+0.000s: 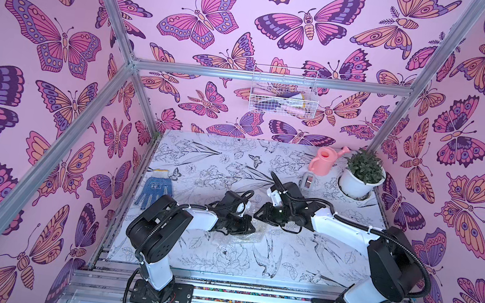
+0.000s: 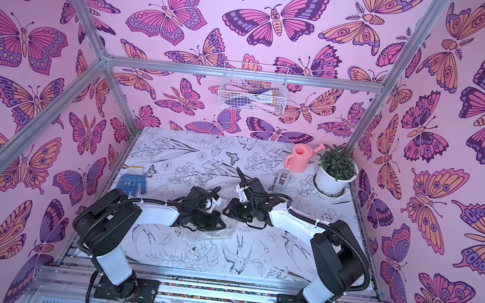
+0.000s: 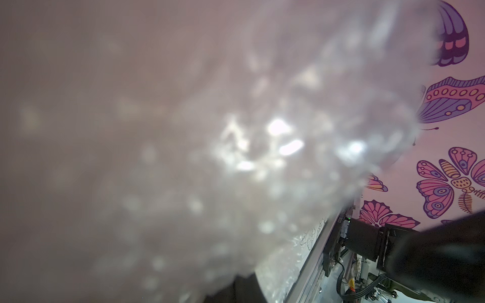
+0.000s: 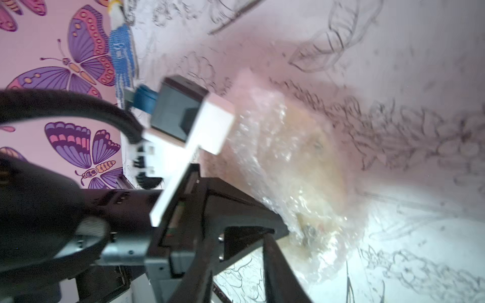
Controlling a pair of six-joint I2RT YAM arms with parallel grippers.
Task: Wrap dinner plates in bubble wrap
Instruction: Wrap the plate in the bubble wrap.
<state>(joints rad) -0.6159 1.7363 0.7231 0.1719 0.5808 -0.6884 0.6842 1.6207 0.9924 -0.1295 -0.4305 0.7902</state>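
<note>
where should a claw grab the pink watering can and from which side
Probably best to grip the pink watering can by its loop handle, coming in from the side away from the plant pot. The can stands upright with the handle jutting out on that freer side. The spout points toward the pot, which crowds that side.

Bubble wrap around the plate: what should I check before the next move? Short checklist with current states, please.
1. Cover: ok, the plate shows cream through the bubble wrap.
2. Wrapped all round: cannot tell, too blurred.
3. Grip: ok, the left gripper is shut on the bubble wrap.
4. State of the right gripper: partly open.
5. Left wrist view: not ok, the bubble wrap fills most of it.
</note>
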